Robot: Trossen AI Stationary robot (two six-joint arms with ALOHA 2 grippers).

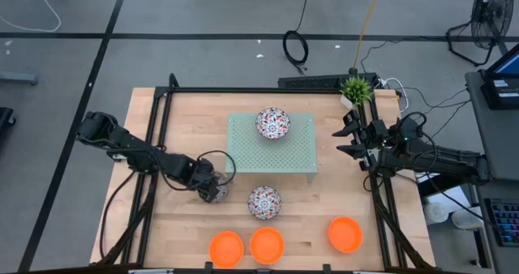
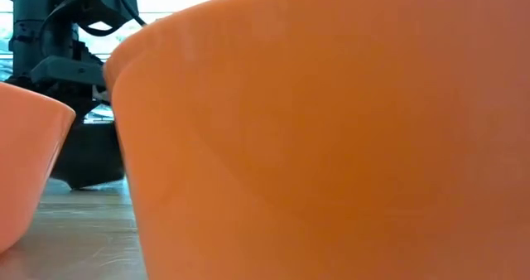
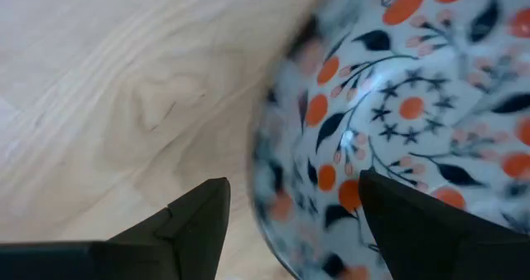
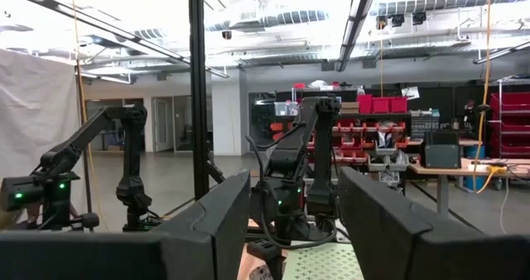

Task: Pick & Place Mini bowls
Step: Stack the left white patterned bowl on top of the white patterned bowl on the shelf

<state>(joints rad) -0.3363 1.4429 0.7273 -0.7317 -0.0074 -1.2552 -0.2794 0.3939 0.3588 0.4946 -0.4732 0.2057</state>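
Three plain orange mini bowls (image 1: 226, 248), (image 1: 267, 245), (image 1: 345, 234) stand along the table's near edge and fill the low view (image 2: 331, 131). One floral mini bowl (image 1: 272, 123) sits on the pale green rack (image 1: 243, 148). Another (image 1: 264, 202) rests on the table in front of the rack. A third floral bowl (image 3: 414, 89) lies under my left gripper (image 1: 216, 191) and is mostly hidden in the high view. The left gripper (image 3: 294, 179) is open and straddles this bowl's rim. My right gripper (image 1: 342, 142) hovers open at the table's right edge, beside the rack. My left gripper has one finger (image 3: 406, 222) inside the floral bowl and the other finger (image 3: 190, 222) outside it, with the rim (image 3: 263, 176) between them and a wide gap. It comes from above, slanting from the table's left. Whether either finger touches the bowl, I cannot tell.
The rack stands at the middle of the far half of the table; its surface also shows in the right wrist view (image 4: 319, 259). A small green plant (image 1: 355, 87) sits at the far right corner. A black frame (image 1: 162, 120) borders the table. A floral bowl stands on the wood (image 1: 316, 205) between the rack and the orange bowls.
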